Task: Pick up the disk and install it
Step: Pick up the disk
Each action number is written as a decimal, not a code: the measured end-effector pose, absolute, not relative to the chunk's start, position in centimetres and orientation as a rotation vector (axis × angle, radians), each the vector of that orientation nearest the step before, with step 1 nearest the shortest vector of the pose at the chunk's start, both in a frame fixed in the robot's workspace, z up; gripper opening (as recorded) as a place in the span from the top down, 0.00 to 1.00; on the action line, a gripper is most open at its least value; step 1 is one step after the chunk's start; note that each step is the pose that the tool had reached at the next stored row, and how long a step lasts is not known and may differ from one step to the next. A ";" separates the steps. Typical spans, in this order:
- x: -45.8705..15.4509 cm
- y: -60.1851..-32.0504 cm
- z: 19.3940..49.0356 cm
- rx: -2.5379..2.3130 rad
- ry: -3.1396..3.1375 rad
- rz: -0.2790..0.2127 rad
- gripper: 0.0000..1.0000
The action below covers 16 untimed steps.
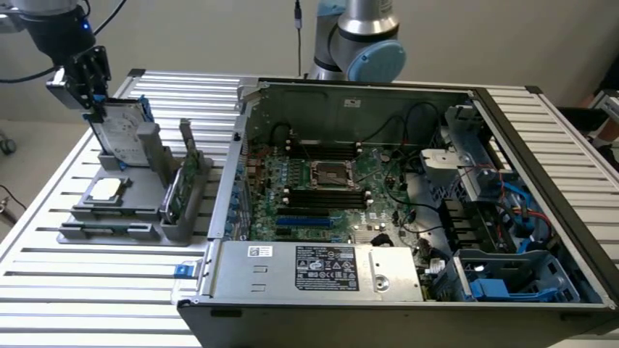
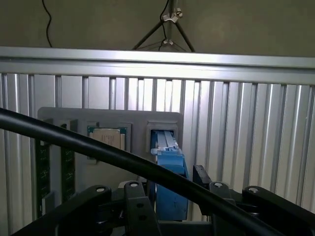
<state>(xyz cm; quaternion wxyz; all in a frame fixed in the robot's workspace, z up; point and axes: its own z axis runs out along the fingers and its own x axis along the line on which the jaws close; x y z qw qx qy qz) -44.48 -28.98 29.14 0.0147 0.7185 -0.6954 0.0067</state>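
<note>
Pincer (image 1: 95, 101) with jaws spread wide, at ten o'clock in the exterior view, straddling the top edge of the disk (image 1: 124, 134) and, as far as I can judge, not pinching it. The disk stands on edge in a grey rack (image 1: 179, 232) on the slatted surface (image 1: 87, 290); the wrist view shows its blue carrier between the jaws. A silver chip (image 1: 106, 188) sits at six o'clock of the disk, a green card (image 1: 181, 181) at four o'clock. An open computer case (image 1: 329, 98) lies at three o'clock of the rack. A good grasp likely needs the jaws centred and square to the disk's flat faces, closing evenly so it does not tip in its slot.
</note>
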 end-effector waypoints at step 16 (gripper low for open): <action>-44.5 -29.0 28.9 2.224 -2.152 0.001 0.52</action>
